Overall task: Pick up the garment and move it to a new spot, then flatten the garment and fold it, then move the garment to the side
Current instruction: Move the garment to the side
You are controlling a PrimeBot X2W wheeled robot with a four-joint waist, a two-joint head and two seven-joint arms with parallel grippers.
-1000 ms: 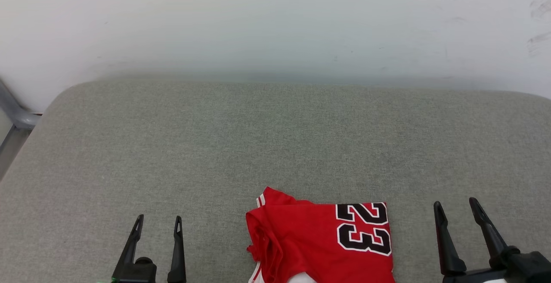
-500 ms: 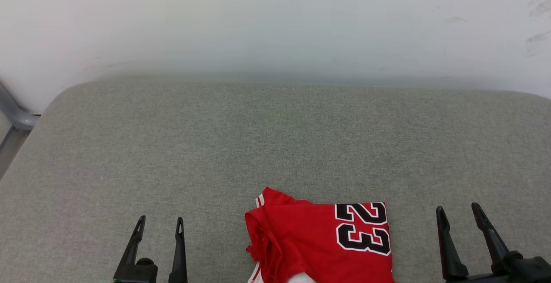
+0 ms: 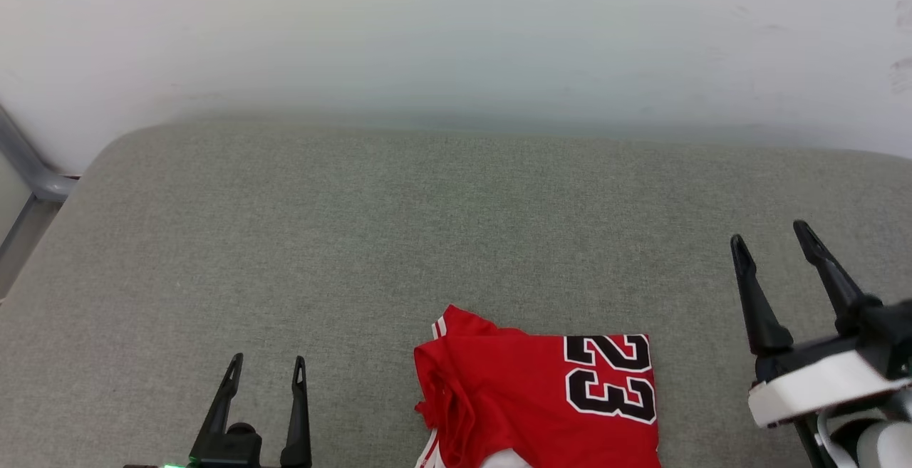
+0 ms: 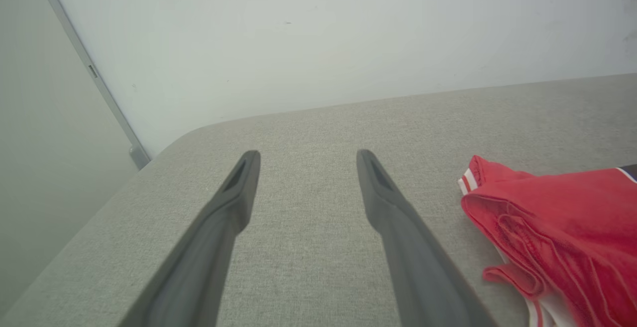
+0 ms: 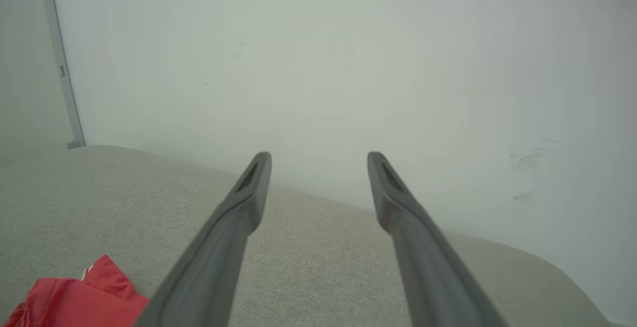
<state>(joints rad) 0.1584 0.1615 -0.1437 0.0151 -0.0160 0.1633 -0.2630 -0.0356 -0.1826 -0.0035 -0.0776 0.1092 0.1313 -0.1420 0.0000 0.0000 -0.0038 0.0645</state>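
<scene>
The garment (image 3: 527, 397), a red T-shirt folded into a rough square with a black-and-white "23" on top, lies on the grey cushion (image 3: 427, 226) at the near middle edge. A striped sleeve seam pokes out at its far left corner, and a bit of white shows at its near edge. My left gripper (image 3: 267, 365) stands open to the left of the shirt, empty, apart from it. My right gripper (image 3: 771, 234) is open and empty, raised to the right of the shirt. In the left wrist view the garment (image 4: 557, 227) lies right of the open fingers (image 4: 234, 207). The right wrist view catches the garment's corner (image 5: 74, 302) at lower left.
A pale wall (image 3: 456, 33) rises right behind the cushion's far edge. A grey metal frame post (image 3: 28, 169) stands at the cushion's far left corner. The cushion's rounded edges fall away at left and far right.
My right gripper has risen and moved away from me, its white wrist now in sight. The head camera shifted slightly. The left gripper and the shirt have stayed put.
</scene>
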